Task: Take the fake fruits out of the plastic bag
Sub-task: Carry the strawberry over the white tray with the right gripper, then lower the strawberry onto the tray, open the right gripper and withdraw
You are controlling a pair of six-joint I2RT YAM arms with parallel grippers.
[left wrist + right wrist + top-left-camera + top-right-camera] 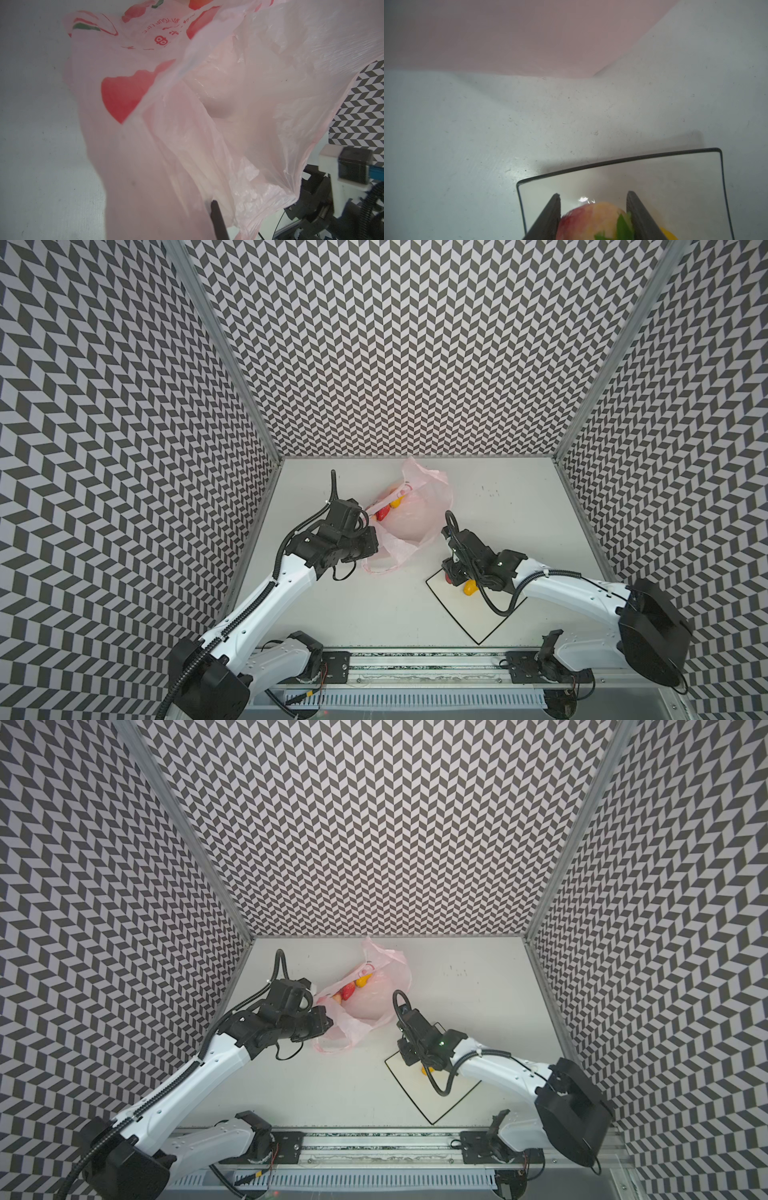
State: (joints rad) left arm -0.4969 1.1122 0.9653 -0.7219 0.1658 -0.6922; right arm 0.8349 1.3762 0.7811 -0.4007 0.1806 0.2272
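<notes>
– Left tool [373, 545] is clenched on the near edge of the plastic bag [415, 522], and you've got that film lifted off the worktop [519, 510]. See why?
– To hold the mouth agape, I'd say. In the left wrist view the pink film hangs from your grip like a tent, so the way in is open.
– And your right tool [593, 195]?
– Grasping a red-and-yellow fruit [591, 220] with a green leaf, one jaw on each flank. It's clear of the bag and over the black-edged board [478, 622]. Whether the fruit touches the board, I can't tell.
– That board reads as your drop spot: a loose yellow fruit [469, 588] lies on it, just beside the right tool.
– So two out, or nearly. What's left inside?
– In both top views a bagged red fruit [383, 513] and a bagged yellow fruit [397, 502] show through the film on the bag's left side, close to your left arm. More may hide under the folds; I can't tell.
– Your next move, as I judge it: release over the board, clear of the yellow one so it isn't knocked off, then reach in through the mouth.
– Mind the thin film. It could snag on a jaw and drag the lot.
</notes>
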